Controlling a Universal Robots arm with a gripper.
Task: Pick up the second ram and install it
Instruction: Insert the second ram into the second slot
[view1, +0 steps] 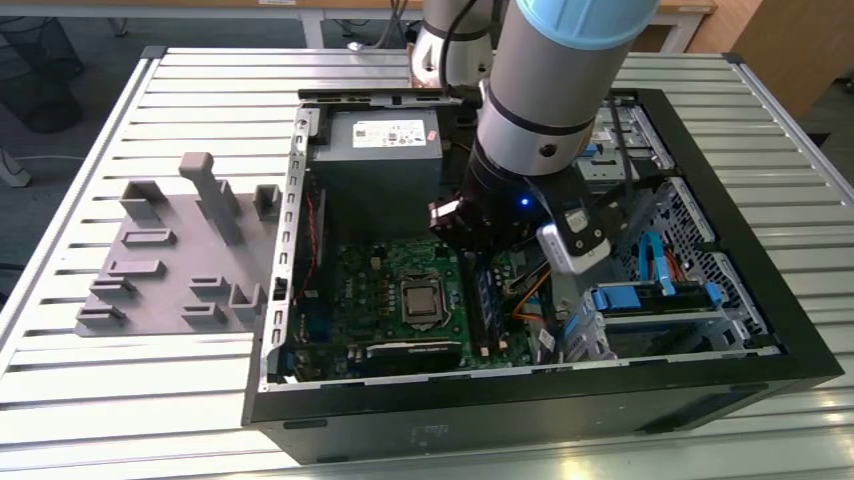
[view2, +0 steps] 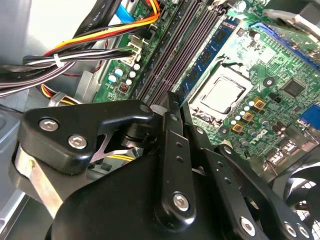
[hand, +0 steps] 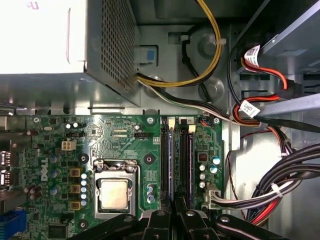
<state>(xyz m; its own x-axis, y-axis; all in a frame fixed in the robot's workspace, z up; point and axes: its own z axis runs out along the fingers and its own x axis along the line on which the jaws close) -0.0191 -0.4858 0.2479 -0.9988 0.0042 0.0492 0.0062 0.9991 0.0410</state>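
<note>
The jaws are nearly shut, likely on something: the gripper (hand: 172, 214) hangs right over the slots, and the one stick you can see, likely the second ram (hand: 170, 165), stands in the slot at 3 o'clock of the CPU socket (view1: 420, 297) in the exterior view. Seating isn't confirmable, so pressing off-centre could cock it in the slot or load the board. Cable bundle (hand: 240, 192) lies near the slots and could snag the gripper.
</note>
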